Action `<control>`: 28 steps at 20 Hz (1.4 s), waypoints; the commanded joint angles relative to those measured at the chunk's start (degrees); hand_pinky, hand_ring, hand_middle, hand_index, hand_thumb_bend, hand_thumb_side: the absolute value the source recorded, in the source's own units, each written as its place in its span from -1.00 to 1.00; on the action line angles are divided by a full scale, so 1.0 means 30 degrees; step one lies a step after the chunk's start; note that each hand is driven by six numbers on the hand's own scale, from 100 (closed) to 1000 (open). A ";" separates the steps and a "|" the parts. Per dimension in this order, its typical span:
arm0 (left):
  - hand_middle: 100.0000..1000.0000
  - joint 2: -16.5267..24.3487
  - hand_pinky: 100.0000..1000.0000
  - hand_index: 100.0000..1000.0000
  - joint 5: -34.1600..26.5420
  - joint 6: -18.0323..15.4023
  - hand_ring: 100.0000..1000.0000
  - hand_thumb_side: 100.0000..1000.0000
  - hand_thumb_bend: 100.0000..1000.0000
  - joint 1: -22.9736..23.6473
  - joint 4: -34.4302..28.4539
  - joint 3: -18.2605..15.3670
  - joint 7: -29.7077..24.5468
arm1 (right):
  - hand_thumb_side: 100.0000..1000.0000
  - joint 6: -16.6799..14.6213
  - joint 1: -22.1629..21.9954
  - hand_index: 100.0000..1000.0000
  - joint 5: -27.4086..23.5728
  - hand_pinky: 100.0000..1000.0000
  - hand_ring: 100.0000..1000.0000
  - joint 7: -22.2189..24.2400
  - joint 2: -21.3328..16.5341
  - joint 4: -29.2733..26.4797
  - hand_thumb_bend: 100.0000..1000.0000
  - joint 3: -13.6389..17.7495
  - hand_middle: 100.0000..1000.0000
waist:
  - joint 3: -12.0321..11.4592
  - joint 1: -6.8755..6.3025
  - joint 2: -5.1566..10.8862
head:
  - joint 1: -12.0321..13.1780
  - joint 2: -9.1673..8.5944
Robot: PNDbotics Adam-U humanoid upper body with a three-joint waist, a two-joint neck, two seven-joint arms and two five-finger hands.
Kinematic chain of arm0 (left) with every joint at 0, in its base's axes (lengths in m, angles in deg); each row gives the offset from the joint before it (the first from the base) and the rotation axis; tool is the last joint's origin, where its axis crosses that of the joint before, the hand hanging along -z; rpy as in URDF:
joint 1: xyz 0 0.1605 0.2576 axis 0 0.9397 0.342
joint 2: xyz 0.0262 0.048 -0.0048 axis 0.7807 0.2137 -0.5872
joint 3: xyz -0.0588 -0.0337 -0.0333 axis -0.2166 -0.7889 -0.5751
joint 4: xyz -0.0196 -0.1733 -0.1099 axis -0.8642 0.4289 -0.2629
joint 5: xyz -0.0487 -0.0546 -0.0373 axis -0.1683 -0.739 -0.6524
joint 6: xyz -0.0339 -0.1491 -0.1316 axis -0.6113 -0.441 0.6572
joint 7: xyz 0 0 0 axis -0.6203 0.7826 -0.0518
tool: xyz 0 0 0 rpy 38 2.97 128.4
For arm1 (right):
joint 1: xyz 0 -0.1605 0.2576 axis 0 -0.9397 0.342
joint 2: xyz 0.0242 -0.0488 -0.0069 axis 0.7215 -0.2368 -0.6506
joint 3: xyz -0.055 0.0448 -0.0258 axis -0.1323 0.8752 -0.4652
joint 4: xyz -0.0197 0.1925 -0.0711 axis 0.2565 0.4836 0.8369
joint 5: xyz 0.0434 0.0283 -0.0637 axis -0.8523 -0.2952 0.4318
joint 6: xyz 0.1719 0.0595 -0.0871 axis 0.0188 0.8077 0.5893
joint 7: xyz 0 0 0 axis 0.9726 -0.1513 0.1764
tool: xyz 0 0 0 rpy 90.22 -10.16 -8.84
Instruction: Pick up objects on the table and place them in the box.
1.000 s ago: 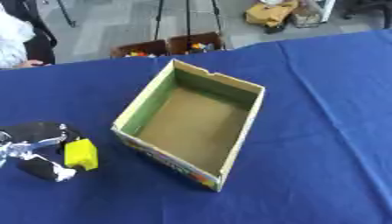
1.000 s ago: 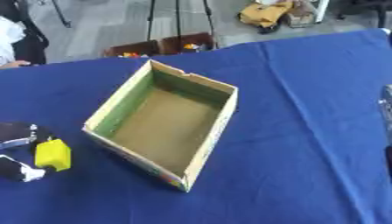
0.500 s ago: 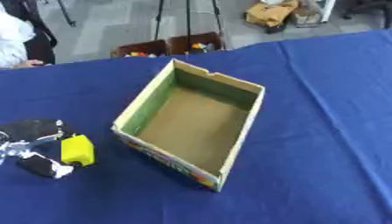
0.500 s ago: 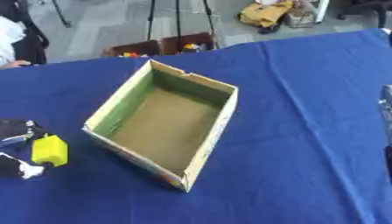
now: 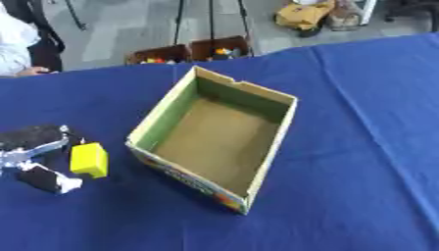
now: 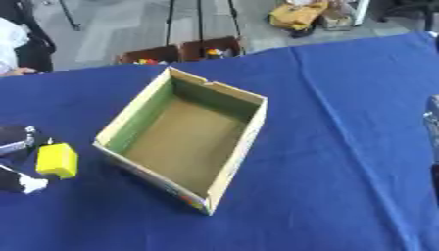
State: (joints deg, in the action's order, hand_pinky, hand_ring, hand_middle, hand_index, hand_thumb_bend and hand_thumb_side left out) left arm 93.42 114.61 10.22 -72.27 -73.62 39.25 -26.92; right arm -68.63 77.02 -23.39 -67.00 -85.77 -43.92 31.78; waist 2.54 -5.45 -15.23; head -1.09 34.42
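Cardboard box [image 5: 218, 142] empty; nothing placed yet. Yellow block [image 5: 89, 160] pinched in left hand [image 5: 36, 153], low over blue tablecloth [image 5: 360, 147], just left of box. Transfer into box remaining. Right hand [image 6: 433, 122] at right edge; fingers not discernible.

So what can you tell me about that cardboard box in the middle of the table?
The cardboard box is an open-topped rectangular carton with no lid. Inside, its floor is plain brown, with nothing in it. Its left inner wall looks pale green, and the near wall has colourful print. It sits flat on the blue tablecloth, turned at an angle to the table's edges. Nothing touches it; the yellow block in the left hand lies apart, to its left.
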 commanded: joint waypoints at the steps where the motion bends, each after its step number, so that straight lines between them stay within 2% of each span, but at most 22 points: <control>1: -0.38 0.1182 -1.00 0.00 -0.0908 0.0185 -0.69 -0.27 -1.00 -0.0352 -0.1012 -0.0645 -0.0108 | -0.11 0.0016 0.0207 0.58 -0.0161 0.52 0.49 -0.0035 -0.0226 -0.0316 -1.00 0.0086 0.09 | 0.0013 -0.0292 0.0258 | 0.0070 -0.0124; 10: -0.42 0.1996 -1.00 -0.02 -0.3383 0.0754 -0.75 -0.30 -1.00 -0.1376 -0.2375 -0.1510 0.0018 | -0.11 -0.0001 0.0360 0.58 -0.0225 0.52 0.49 0.0018 -0.0264 -0.0316 -1.00 -0.0044 0.10 | 0.0292 -0.0541 0.0361 | 0.0369 -0.0380; 11: -0.42 0.2029 -1.00 -0.02 -0.3727 0.0831 -0.76 -0.13 -1.00 -0.1609 -0.2438 -0.1629 0.0029 | -0.10 -0.0003 0.0380 0.58 -0.0230 0.52 0.49 0.0032 -0.0275 -0.0316 -1.00 -0.0063 0.10 | 0.0359 -0.0585 0.0370 | 0.0412 -0.0407; 12: -0.43 0.2048 -1.00 -0.02 -0.4052 0.0908 -0.77 -0.30 -1.00 -0.1832 -0.2465 -0.1726 0.0018 | -0.11 -0.0003 0.0401 0.58 -0.0236 0.52 0.49 0.0047 -0.0282 -0.0316 -1.00 -0.0083 0.10 | 0.0427 -0.0631 0.0383 | 0.0452 -0.0426; 14: -0.44 0.2047 -1.00 -0.03 -0.4631 0.1036 -0.78 -0.30 -1.00 -0.2354 -0.2405 -0.1873 -0.0010 | -0.12 -0.0007 0.0455 0.58 -0.0254 0.52 0.49 0.0076 -0.0286 -0.0316 -1.00 -0.0126 0.10 | 0.0596 -0.0740 0.0419 | 0.0553 -0.0457; 21: -0.45 0.1238 -1.00 -0.03 -0.5756 0.0874 -0.80 -0.28 -1.00 -0.4513 -0.1115 -0.1863 -0.0473 | -0.12 -0.0042 0.0702 0.58 -0.0336 0.52 0.49 0.0234 -0.0289 -0.0316 -1.00 -0.0284 0.10 | 0.1502 -0.1151 0.0419 | 0.1216 -0.0411; 28: -0.46 0.0235 -1.00 -0.04 -0.6109 0.0226 -0.81 -0.28 -1.00 -0.5900 0.0229 -0.1855 -0.0929 | -0.14 0.0027 0.0911 0.58 -0.0446 0.52 0.49 0.0427 -0.0210 -0.0316 -1.00 -0.0403 0.10 | 0.2292 -0.1692 0.0354 | 0.1784 -0.0531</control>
State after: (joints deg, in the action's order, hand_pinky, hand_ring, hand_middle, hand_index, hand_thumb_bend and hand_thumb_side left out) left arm 93.17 96.77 11.35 -88.78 -73.11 34.65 -29.57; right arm -68.53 78.68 -24.04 -65.93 -85.77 -43.92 30.66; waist 9.63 -10.22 -15.19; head 3.75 33.58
